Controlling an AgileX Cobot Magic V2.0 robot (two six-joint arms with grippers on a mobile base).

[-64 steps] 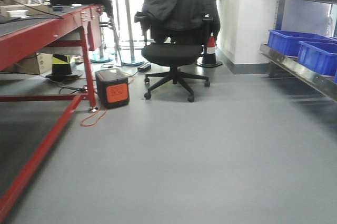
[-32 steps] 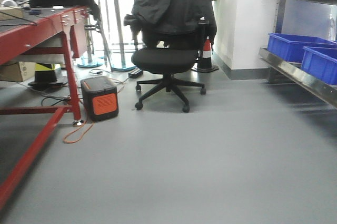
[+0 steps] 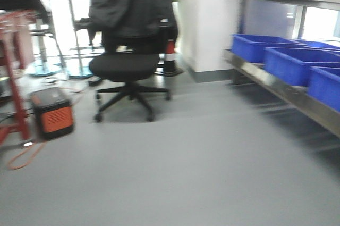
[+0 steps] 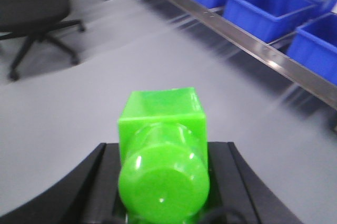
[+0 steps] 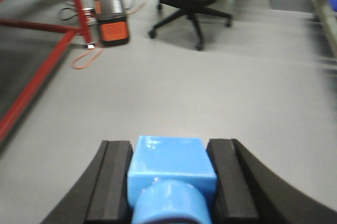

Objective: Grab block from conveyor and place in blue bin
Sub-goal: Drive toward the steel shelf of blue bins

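Note:
In the left wrist view my left gripper (image 4: 166,150) is shut on the bright green block (image 4: 160,124), which fills the gap between the black fingers. My right gripper (image 5: 169,150) is shut on a light blue block (image 5: 171,163). Both hang over grey floor. Blue bins (image 3: 260,48) (image 4: 268,10) stand in a row on a steel shelf (image 3: 281,90) at the right. The conveyor belt is out of view; only its red frame (image 3: 16,66) (image 5: 37,81) shows at the left.
A black office chair (image 3: 127,66) draped with a dark jacket stands ahead left. An orange-and-black box (image 3: 53,114) and an orange cable (image 3: 21,157) lie by the red frame. A traffic cone (image 3: 170,58) stands by a white pillar (image 3: 204,18).
The front view has swung to the right: chair, orange box and red frame slid left, and the shelf of blue bins has grown larger at the right.

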